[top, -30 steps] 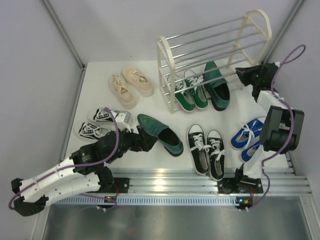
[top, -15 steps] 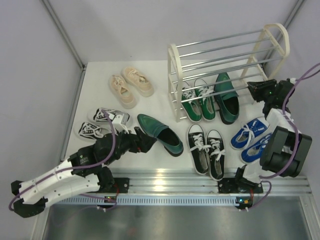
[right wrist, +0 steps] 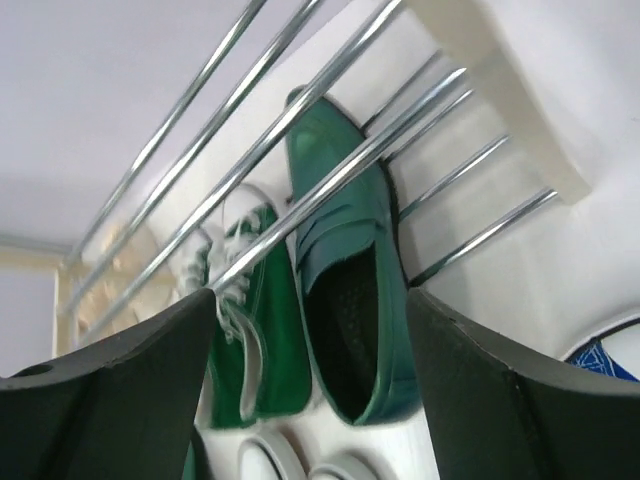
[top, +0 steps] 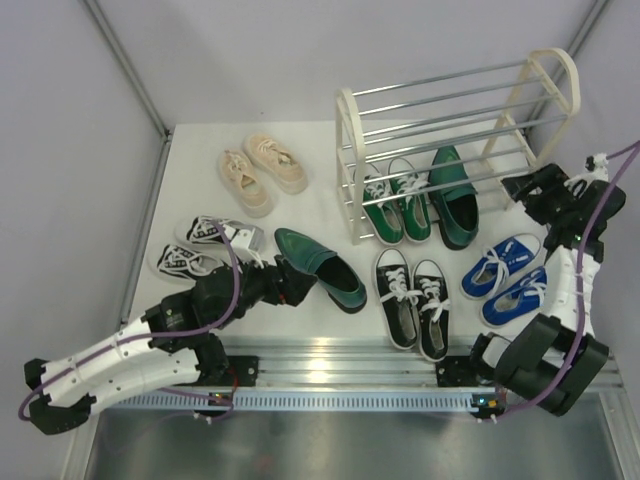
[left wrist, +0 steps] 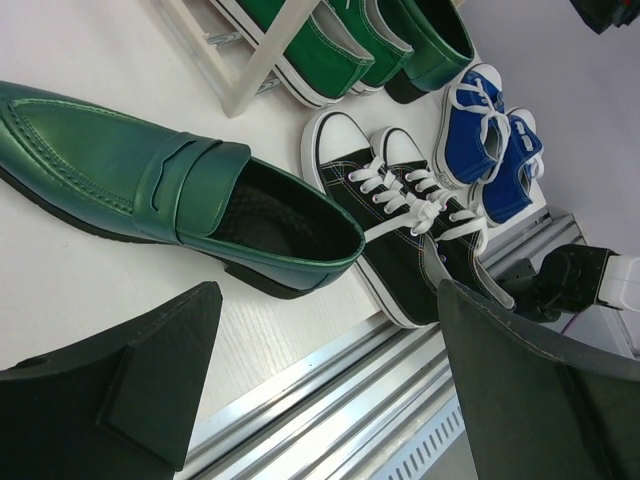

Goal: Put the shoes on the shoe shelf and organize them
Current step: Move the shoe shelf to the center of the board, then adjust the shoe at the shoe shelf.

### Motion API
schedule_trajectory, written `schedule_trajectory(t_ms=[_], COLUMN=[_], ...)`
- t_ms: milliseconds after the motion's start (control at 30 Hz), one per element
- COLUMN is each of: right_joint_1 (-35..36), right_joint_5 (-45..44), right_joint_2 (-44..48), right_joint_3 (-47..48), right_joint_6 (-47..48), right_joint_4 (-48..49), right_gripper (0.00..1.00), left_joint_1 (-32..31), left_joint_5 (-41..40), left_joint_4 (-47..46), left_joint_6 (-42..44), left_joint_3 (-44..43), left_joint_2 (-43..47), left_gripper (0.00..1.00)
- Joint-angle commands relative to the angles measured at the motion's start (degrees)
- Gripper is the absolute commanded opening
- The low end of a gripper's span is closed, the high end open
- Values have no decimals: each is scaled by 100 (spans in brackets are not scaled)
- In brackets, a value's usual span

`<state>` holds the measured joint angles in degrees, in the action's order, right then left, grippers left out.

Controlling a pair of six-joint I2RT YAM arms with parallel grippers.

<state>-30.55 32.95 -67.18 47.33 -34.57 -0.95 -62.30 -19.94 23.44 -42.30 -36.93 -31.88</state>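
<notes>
The glossy dark green loafer lies on its sole on the white table, lower centre of the top view, with its heel end just ahead of your left gripper. That gripper's jaws stand wide and hold nothing. Judge the loafer stiff and slick: the polished upper will likely slide under the pads, so take it across the collar wall at the heel opening, one finger inside and one outside, not over the shiny toe.

To its right sit the black white-laced canvas sneakers, side by side, and further right the blue white-laced canvas sneakers. Both look light and soft-sided; pinch a heel counter or the rubber edge, since laces would snag. The black-and-white striped sneakers lie at centre left.

Further back, your right gripper hangs just beside the right end of the cream-framed, silver-rodded shoe shelf, jaws spread and empty. The lowest tier holds the green white-laced canvas sneakers and the other dark green loafer. The rack looks light and may shift if nudged. The cream chunky sneakers wait at upper left.
</notes>
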Motion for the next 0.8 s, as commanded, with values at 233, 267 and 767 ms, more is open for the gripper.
schedule_trajectory(t_ms=[233,267,767], right_joint_1=[925,1441,5251], right_joint_5=[3087,2912,671], right_joint_2=[398,468,-444], right_joint_3=[1182,1147,1057], right_joint_6=[8629,8790,11075], right_joint_4=[-5757,-5811,-4027], right_gripper=[72,72,61], left_joint_1=[8,8,8], left_joint_5=[-71,-80,-71], left_joint_4=[-419,-419,-375], left_joint_6=[592,600,179], left_joint_3=[203,221,485], left_joint_2=[314,375,736], left_gripper=[95,95,95])
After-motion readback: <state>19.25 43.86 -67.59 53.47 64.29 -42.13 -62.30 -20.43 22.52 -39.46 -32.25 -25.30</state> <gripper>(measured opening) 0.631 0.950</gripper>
